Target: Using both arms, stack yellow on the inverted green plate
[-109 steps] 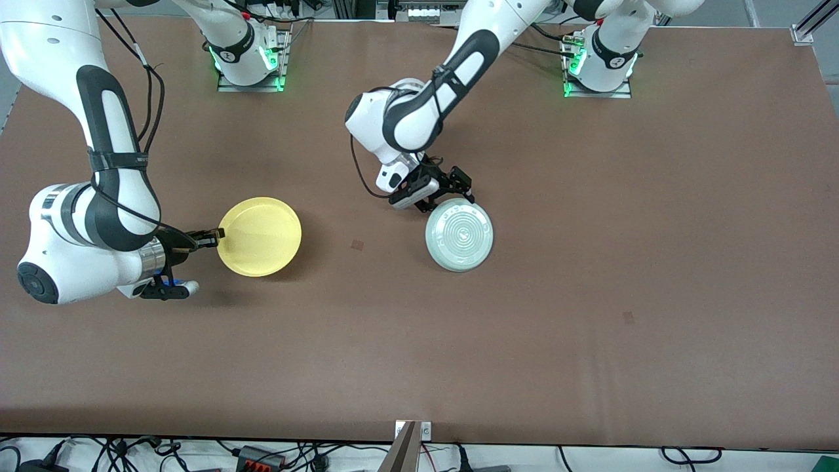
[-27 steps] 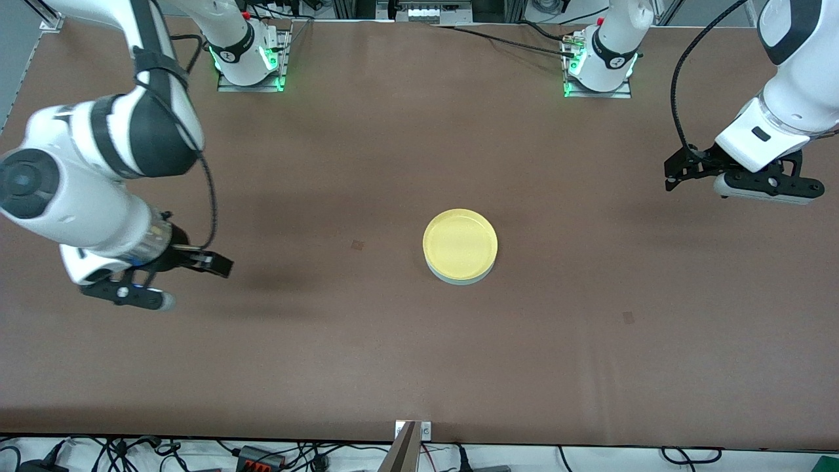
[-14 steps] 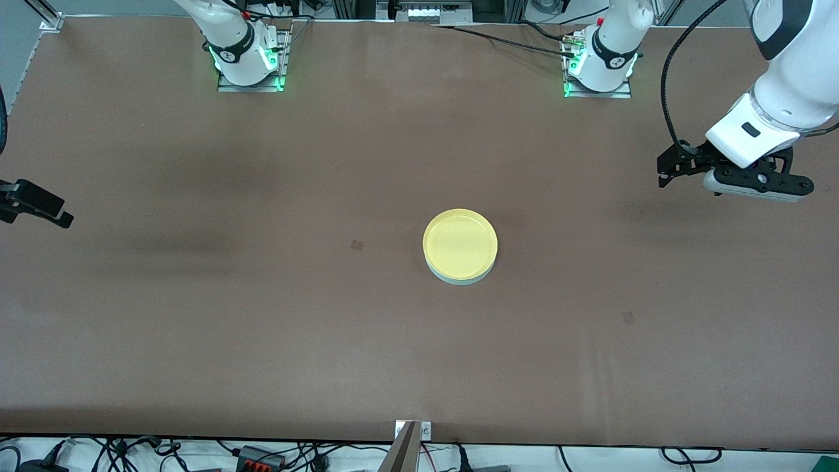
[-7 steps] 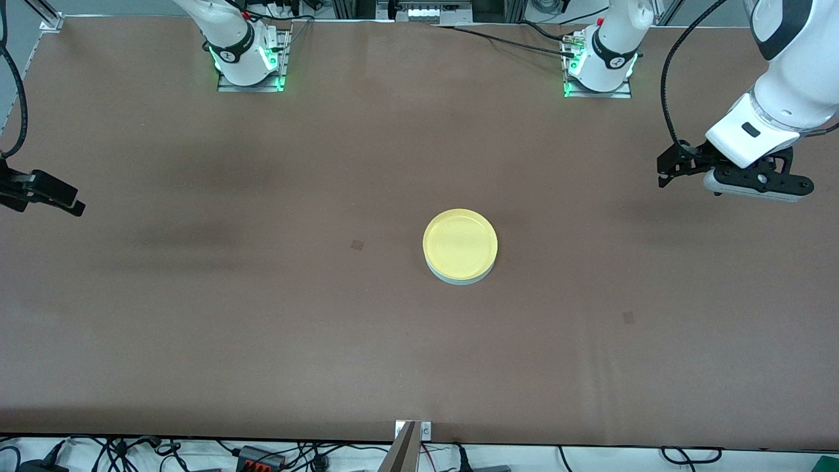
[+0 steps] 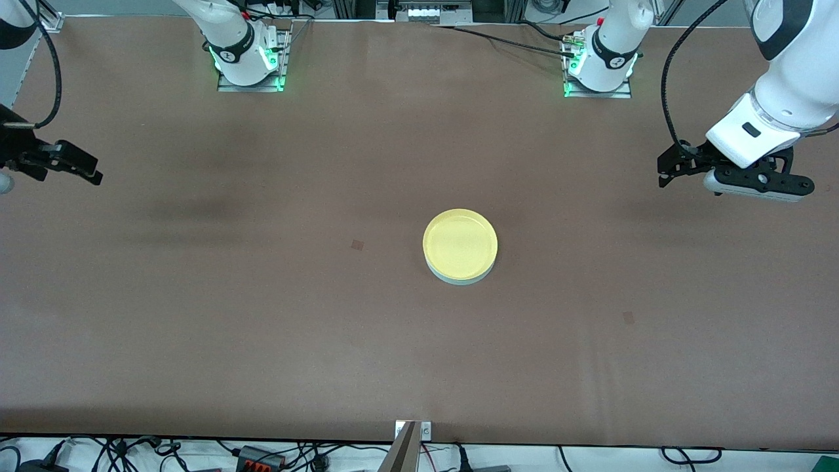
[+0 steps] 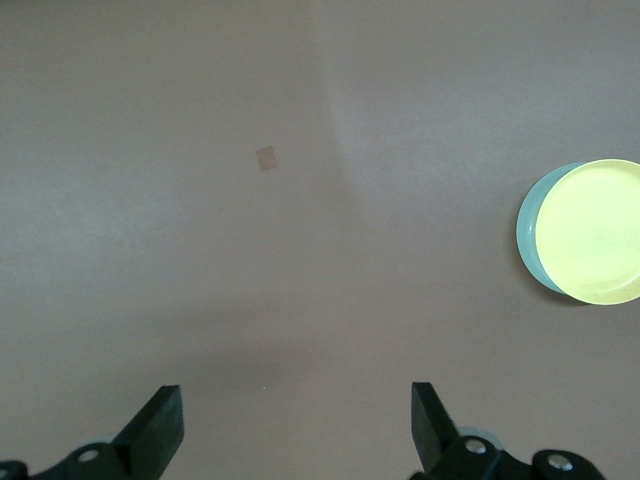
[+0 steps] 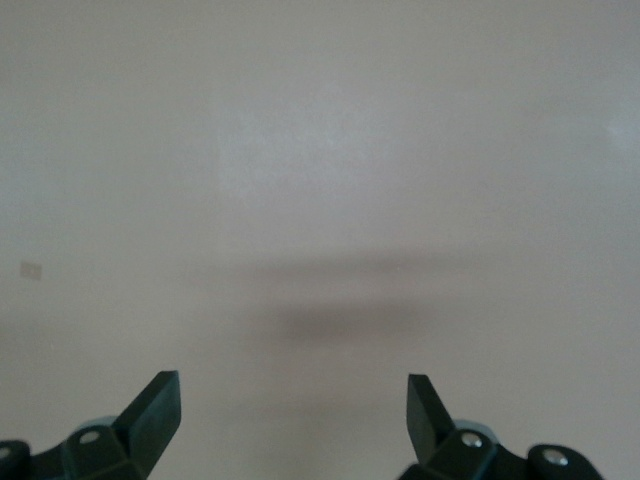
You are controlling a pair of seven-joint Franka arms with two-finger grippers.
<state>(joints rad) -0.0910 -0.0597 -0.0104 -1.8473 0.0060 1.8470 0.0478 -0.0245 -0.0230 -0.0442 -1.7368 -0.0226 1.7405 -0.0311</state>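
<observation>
The yellow plate [image 5: 460,244] sits rim-up on the inverted green plate [image 5: 459,280] at the middle of the table; only a pale green edge shows beneath it. In the left wrist view the yellow plate [image 6: 595,232] covers all but a crescent of the green plate [image 6: 528,228]. My left gripper [image 5: 663,174] hangs open and empty over bare table toward the left arm's end, well apart from the stack; its fingers [image 6: 296,410] stand wide. My right gripper [image 5: 92,172] hangs open and empty over the right arm's end of the table, and its wrist view shows only bare table past it [image 7: 292,400].
Brown table cover with two small dark marks [image 5: 357,244] [image 5: 628,318]. The arm bases [image 5: 249,59] [image 5: 600,65] stand along the edge farthest from the front camera. A metal bracket [image 5: 413,429] sits at the nearest edge.
The right gripper has drifted toward the arms' bases and well out toward the table's side edge. The left arm has risen and moved, and the plates, apart before, are now stacked.
</observation>
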